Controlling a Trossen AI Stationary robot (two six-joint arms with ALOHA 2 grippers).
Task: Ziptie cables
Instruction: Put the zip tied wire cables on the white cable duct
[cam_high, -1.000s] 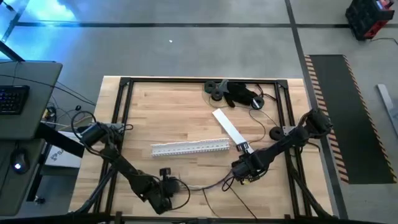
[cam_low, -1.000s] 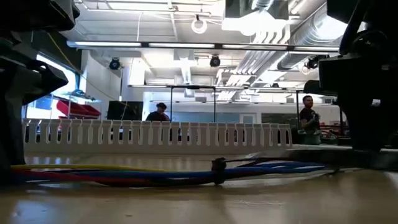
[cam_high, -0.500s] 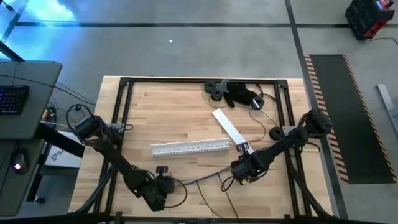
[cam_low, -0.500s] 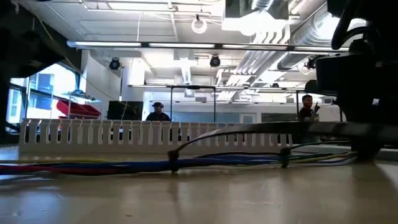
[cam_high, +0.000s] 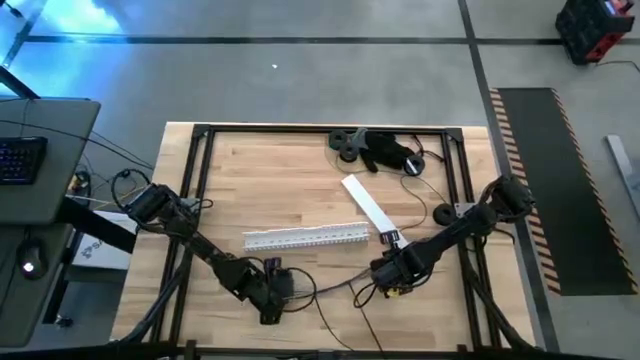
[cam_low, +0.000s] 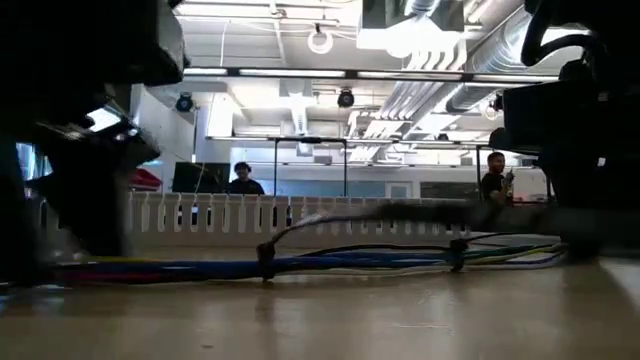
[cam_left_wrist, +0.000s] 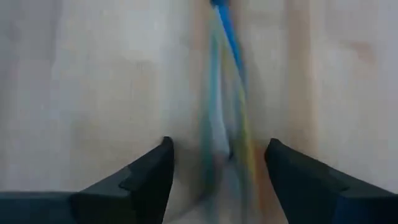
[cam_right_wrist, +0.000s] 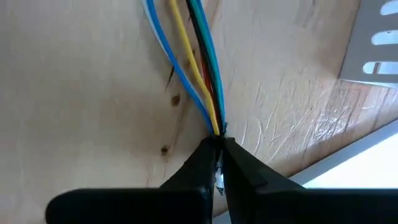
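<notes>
The left claw (cam_high: 272, 290) is spread, its fingers straddling the cables (cam_high: 330, 287), which lie along the table's (cam_high: 280, 180) near edge, long axis running left to right. At their right end the right claw (cam_high: 385, 278) pinches them tight.

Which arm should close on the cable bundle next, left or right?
Left. The left gripper is open, its fingers straddling the cables, so it only needs to close. The right gripper is already shut on the cables' other end, holding it at the table.
</notes>
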